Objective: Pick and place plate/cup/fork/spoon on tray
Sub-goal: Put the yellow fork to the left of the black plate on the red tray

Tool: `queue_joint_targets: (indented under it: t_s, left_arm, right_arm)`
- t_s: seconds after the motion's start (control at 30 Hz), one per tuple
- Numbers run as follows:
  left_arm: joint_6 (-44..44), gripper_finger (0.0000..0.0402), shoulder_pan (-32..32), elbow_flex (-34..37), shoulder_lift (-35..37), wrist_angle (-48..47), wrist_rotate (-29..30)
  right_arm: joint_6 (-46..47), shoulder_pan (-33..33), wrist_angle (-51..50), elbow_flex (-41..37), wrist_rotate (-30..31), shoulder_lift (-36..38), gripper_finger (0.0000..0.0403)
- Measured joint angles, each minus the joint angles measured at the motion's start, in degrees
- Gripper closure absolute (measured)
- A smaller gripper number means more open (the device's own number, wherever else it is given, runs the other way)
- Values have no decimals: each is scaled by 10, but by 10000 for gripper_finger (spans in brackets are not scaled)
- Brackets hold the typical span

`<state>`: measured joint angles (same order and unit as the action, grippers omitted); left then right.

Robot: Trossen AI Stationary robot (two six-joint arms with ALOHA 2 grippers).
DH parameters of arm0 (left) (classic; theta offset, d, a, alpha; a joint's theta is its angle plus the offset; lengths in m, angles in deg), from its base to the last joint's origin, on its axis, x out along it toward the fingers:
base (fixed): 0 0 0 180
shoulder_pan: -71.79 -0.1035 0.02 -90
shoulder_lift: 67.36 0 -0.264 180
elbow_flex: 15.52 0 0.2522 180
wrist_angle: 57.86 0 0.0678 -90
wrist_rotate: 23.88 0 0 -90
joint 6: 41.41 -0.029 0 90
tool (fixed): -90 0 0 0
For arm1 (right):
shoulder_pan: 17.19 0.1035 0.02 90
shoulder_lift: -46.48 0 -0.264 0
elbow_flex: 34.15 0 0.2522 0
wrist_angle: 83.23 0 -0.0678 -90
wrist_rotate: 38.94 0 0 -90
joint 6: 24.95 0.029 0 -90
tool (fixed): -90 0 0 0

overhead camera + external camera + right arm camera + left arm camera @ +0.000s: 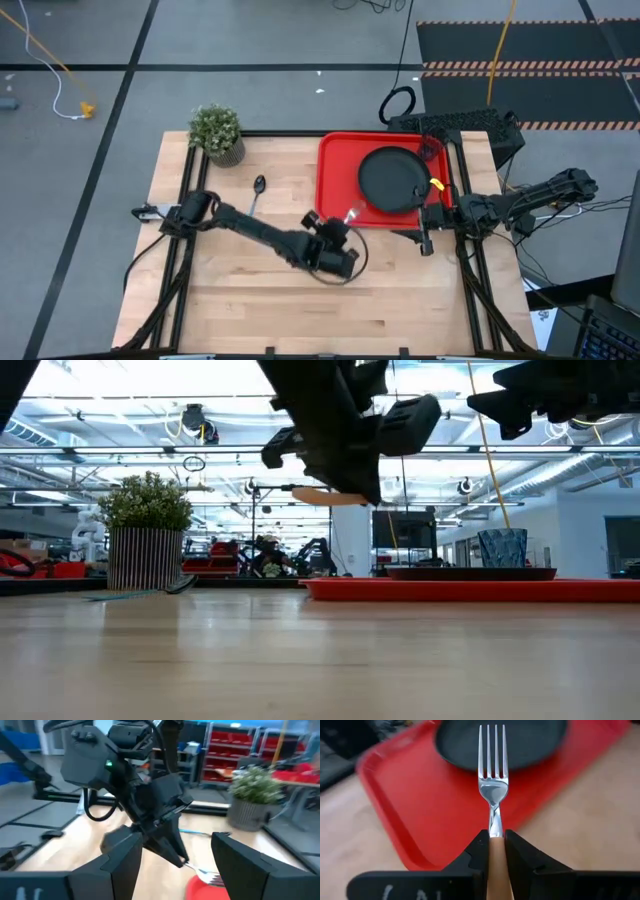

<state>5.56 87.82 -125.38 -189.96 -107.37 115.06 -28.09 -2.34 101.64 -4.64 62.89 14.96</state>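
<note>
Overhead first: left gripper (340,232) out over the wooden table (250,300), just beside the near-left corner of the red tray (335,175), clamped on the fork (351,213), whose tines poke forward toward the tray's rim. Black plate (393,178) lying flat inside the tray, toward its right side. Spoon (257,190) on the bare wood, well apart from the gripper, near the potted plant (218,133). Right gripper (428,215) parked at the tray's right edge — fingers spread, nothing between them. Cup at the tray's far-right corner.

Low view: left gripper (350,465) hanging well above the tabletop, the fork's orange handle (325,497) sticking out level from under it. Tray (470,590) seen edge-on as a red band, right of the gripper. Spoon (140,591) resting on the table beside the plant (148,530).

Left wrist view: two dark fingers (477,857) closed tight on the tan handle, fork (493,775) pointing straight ahead, tines over the plate (520,742), which sits on the tray (420,810) — tray corner directly beneath the fork's neck.

Right wrist view: right arm's own fingers (235,860) apart, empty; across the table, the left gripper (172,845) pinching the fork (205,872), tines just above the tray's red corner (200,887). Plant (255,795) behind.
</note>
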Motion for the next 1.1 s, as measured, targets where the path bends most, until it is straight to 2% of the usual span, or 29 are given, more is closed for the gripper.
queue_joint_targets:
  t_s: [0.2,0.4,0.53,0.67,0.87,0.93,1.1]
  left_arm:
    - [-51,356,-69,0,-2,45,4]
    - [-53,356,-127,0,-1,107,1]
    - [-44,356,-155,0,-1,129,-7]
    - [-2,356,-170,0,-1,137,-9]
    - [42,355,-179,-1,-27,198,-9]
    - [41,355,-180,-1,-43,243,-10]
    - [60,355,-182,-1,-59,247,9]
  right_arm:
    - [-42,0,-5,0,51,9,172]
    - [-78,0,-14,0,94,9,172]
    - [-110,0,-14,0,94,9,172]
    - [-124,0,-12,0,96,9,172]
    - [-149,0,-1,0,155,9,172]
    - [-161,0,4,0,156,9,172]
    - [-194,0,29,0,155,12,172]
